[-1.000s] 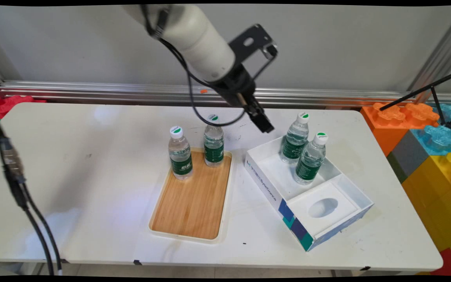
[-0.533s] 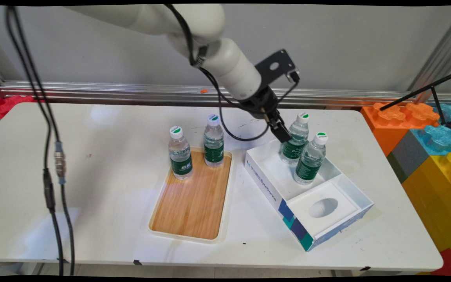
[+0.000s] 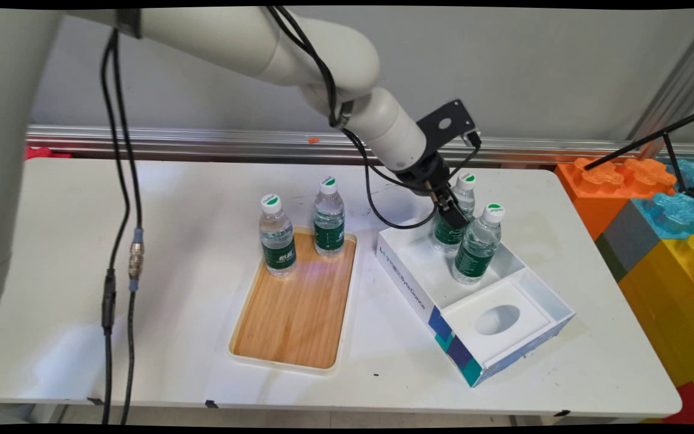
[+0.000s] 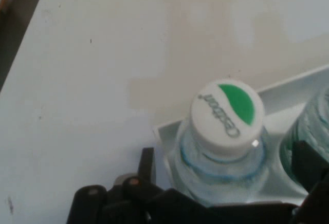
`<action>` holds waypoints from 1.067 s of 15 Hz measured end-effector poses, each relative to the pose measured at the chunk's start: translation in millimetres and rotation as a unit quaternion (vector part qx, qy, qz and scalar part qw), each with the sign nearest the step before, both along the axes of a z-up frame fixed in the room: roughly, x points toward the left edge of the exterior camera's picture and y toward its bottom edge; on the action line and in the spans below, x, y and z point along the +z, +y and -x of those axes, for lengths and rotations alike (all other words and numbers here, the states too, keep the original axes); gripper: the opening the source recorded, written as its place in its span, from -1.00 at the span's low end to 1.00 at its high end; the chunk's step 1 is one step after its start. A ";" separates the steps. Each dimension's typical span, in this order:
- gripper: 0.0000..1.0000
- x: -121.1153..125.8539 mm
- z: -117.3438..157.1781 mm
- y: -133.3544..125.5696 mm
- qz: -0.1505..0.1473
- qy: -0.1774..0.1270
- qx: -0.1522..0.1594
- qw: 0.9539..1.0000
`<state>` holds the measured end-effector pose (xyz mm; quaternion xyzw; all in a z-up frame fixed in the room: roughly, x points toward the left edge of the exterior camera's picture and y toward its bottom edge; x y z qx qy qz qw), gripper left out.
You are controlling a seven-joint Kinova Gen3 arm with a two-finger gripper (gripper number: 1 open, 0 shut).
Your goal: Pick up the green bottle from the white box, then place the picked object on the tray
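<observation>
We see the gripper point(image 3: 454, 216) at the far bottle point(image 3: 466, 181) in the box point(image 3: 407, 283). Its fingers point(image 4: 147, 163) stand spread either side of the neck, gripping nothing.

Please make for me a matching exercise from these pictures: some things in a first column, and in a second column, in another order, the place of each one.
Things:
1. gripper
2. wooden tray
3. white box
4. black cables

Places:
A. right part of the table, with two water bottles standing inside
B. hanging from the arm over the table's left part
C. middle of the table, with two water bottles at its far end
D. at the far bottle in the box, below its cap

Pairs: 1-D, 2-C, 3-A, 4-B
</observation>
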<state>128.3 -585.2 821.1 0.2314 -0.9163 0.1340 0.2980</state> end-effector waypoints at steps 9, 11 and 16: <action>1.00 -30.5 11.0 -19.4 -0.007 0.013 -0.007 1.000; -1.00 -33.7 10.9 -21.1 -0.010 0.017 -0.010 1.000; -1.00 -34.7 6.5 -20.3 -0.013 0.020 -0.016 1.000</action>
